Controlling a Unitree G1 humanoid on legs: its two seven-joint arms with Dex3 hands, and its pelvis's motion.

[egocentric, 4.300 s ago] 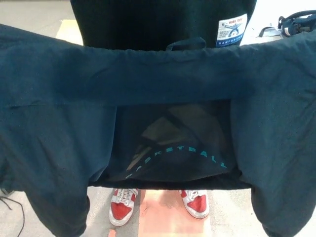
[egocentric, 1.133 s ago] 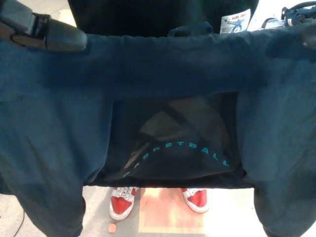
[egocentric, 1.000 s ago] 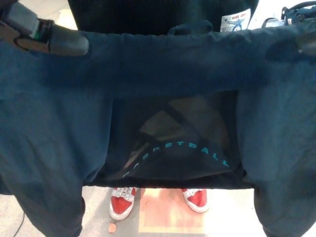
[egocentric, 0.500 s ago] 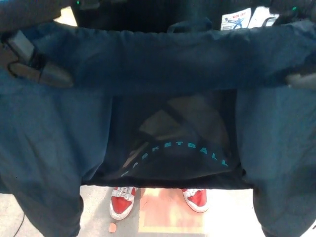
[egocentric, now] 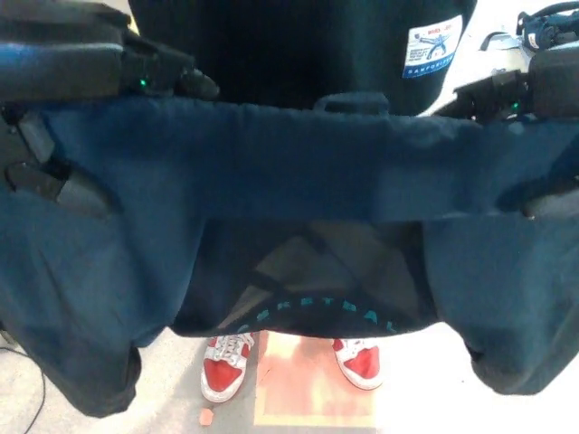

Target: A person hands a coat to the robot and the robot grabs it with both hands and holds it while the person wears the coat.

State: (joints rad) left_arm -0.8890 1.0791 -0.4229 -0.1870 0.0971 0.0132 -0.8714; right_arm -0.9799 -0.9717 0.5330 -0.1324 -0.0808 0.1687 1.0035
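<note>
I am looking down at my left hand [egocentric: 63,136] first. It is sitting at the left end of the coat [egocentric: 289,172]. One finger is lying over the top edge on the far side, and another black part is pressing the cloth on the near side. So this hand is still open around the coat's top edge, with the cloth between its fingers.

My right hand [egocentric: 534,127] is sitting at the right end of the same edge. A dark finger is showing low on the near side, and the rest is sitting above the edge. I am judging that it is still open around the cloth too, though this side is harder to see.

The coat is hanging between my two hands. Its long way is running left to right, from one hand to the other, and the top edge is looking nearly flat. The two sides of the coat are dropping down toward the floor [egocentric: 434,389] on the left and right.

The person [egocentric: 298,45] is standing on the far side of the coat, in the middle between my hands. Their red and white shoes [egocentric: 226,375] are showing under the coat. Both hands are looking about as close to the person as each other.
</note>
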